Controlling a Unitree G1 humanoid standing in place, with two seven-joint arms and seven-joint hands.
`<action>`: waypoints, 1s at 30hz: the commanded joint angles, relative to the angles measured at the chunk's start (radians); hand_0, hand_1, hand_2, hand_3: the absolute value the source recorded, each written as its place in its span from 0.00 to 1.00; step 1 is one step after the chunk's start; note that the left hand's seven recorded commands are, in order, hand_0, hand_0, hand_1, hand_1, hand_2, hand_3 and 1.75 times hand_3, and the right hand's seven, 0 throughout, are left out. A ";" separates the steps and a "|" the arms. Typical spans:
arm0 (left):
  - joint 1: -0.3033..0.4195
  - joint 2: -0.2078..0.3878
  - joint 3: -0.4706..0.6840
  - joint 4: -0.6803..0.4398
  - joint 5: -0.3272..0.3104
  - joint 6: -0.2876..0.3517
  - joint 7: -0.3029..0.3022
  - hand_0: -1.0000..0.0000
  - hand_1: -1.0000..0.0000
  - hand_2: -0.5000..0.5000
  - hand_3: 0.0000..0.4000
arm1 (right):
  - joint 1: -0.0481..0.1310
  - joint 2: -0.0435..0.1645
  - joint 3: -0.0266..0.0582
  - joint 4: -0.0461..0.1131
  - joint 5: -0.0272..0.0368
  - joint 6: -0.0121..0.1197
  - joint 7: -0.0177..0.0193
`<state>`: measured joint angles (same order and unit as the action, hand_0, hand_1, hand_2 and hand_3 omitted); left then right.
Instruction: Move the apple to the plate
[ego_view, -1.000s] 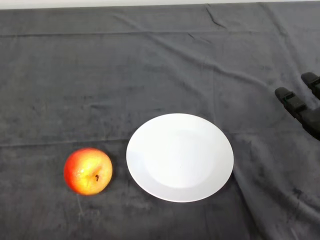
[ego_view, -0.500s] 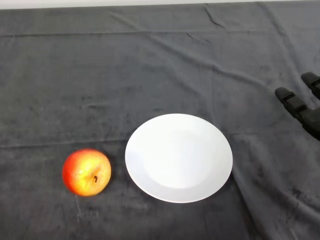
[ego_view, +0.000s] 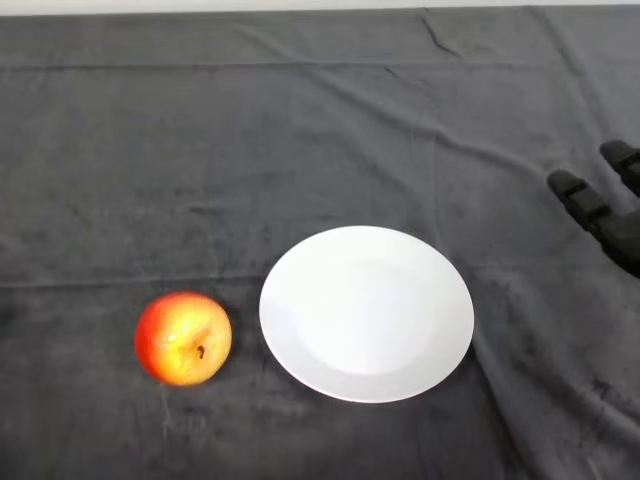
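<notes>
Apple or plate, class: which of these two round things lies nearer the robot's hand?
The white plate: it lies between the red-yellow apple and the black hand at the right edge.

Wrinkled dark cloth (ego_view: 300, 140) covers the whole table

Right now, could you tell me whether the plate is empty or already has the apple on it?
Empty. The white plate shows only its bare surface, and the apple sits on the dark cloth just to its left, apart from the rim.
</notes>
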<state>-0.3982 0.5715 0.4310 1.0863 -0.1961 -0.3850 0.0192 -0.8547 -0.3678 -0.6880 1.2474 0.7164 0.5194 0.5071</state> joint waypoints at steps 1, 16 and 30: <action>-0.074 0.031 -0.040 -0.060 0.035 0.047 0.021 1.00 1.00 0.50 0.00 | -0.025 -0.030 -0.0230 -0.022 -0.0082 0.001 0.0132; 0.058 0.006 -0.184 -0.587 0.098 0.248 -0.050 1.00 1.00 0.50 0.00 | -0.021 -0.026 -0.0218 -0.031 -0.0085 0.000 0.0106; 0.187 0.049 -0.231 -0.947 0.104 0.524 -0.116 1.00 1.00 0.50 0.00 | -0.017 -0.022 -0.0198 -0.041 -0.0088 0.000 0.0069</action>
<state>-0.2259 0.5671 0.2259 0.1782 -0.1065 0.1467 -0.0836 -0.8545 -0.3698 -0.6881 1.2474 0.7158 0.5198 0.5075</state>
